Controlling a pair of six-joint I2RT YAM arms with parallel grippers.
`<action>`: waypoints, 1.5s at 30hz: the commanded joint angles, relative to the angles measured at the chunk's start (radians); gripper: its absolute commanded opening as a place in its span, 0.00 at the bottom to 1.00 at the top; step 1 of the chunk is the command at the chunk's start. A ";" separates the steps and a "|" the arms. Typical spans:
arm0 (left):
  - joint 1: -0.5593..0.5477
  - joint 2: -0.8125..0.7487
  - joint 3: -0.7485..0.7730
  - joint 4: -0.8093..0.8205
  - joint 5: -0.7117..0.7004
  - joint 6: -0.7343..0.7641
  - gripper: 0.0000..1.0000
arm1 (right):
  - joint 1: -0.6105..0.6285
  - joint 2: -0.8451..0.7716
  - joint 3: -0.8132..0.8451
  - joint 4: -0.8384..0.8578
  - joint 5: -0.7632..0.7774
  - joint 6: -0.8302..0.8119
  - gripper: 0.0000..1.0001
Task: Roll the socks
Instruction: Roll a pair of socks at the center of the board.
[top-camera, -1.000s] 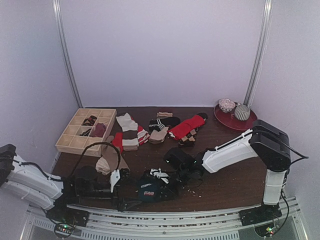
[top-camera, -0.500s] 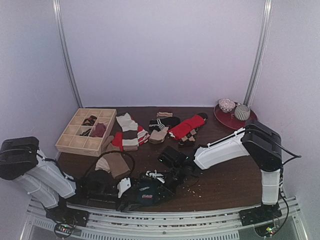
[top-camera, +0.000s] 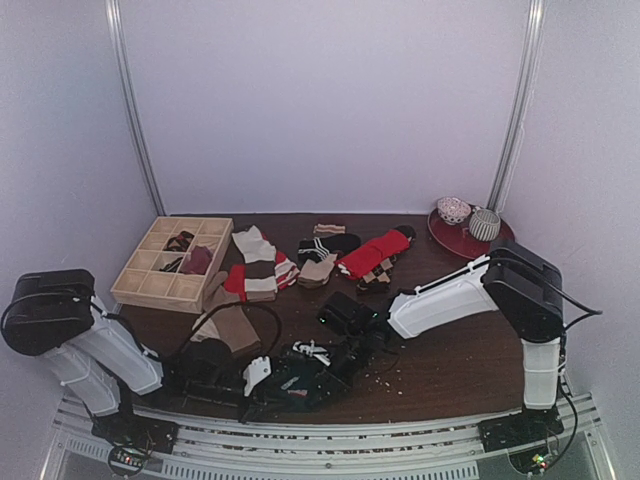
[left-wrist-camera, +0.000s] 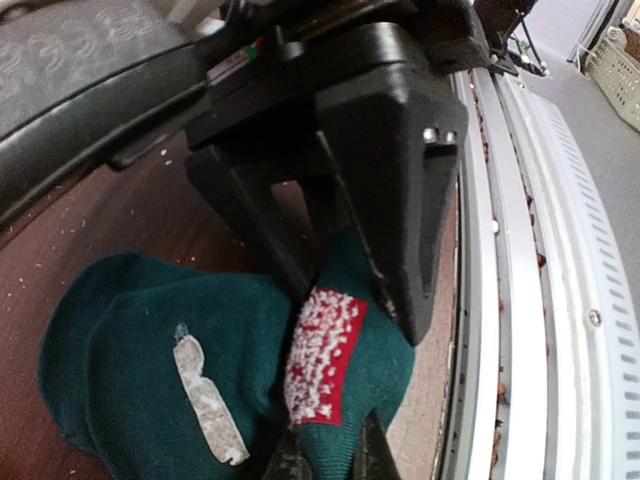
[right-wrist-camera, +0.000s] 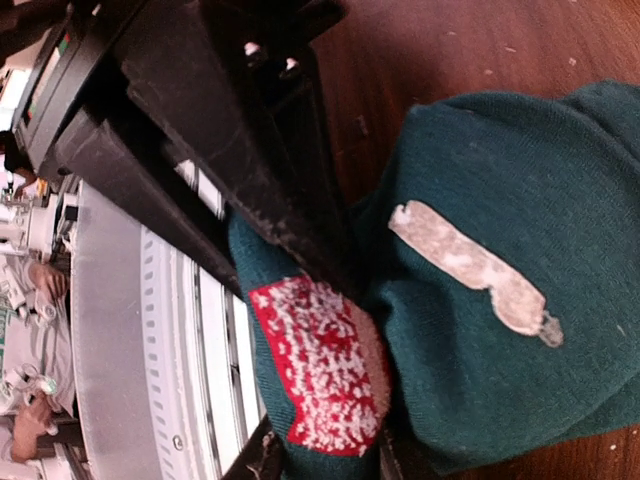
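Left gripper and right gripper both got their jaws clamped on the teal sock. Its red speckled patch and grey strip are too worn to read.

Plain pale lilac walls enclose a dark brown wooden counter under soft, even light.
Well beyond the jaws, the back wall rises from the counter's far edge. A slanting grey metal strip stands far to their left and a matching one far to their right. A ribbed silver metal rail runs just on their near side, and the left wrist view shows grey floor past it.
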 joint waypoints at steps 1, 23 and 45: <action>-0.005 0.015 -0.001 0.036 -0.036 -0.069 0.00 | 0.003 0.005 -0.059 0.036 0.102 0.043 0.33; 0.006 0.169 -0.038 0.070 0.066 -0.273 0.00 | 0.278 -0.301 -0.489 0.716 0.826 -0.536 0.64; 0.018 0.019 -0.003 -0.065 0.013 -0.199 0.79 | 0.233 -0.204 -0.349 0.393 0.599 -0.297 0.26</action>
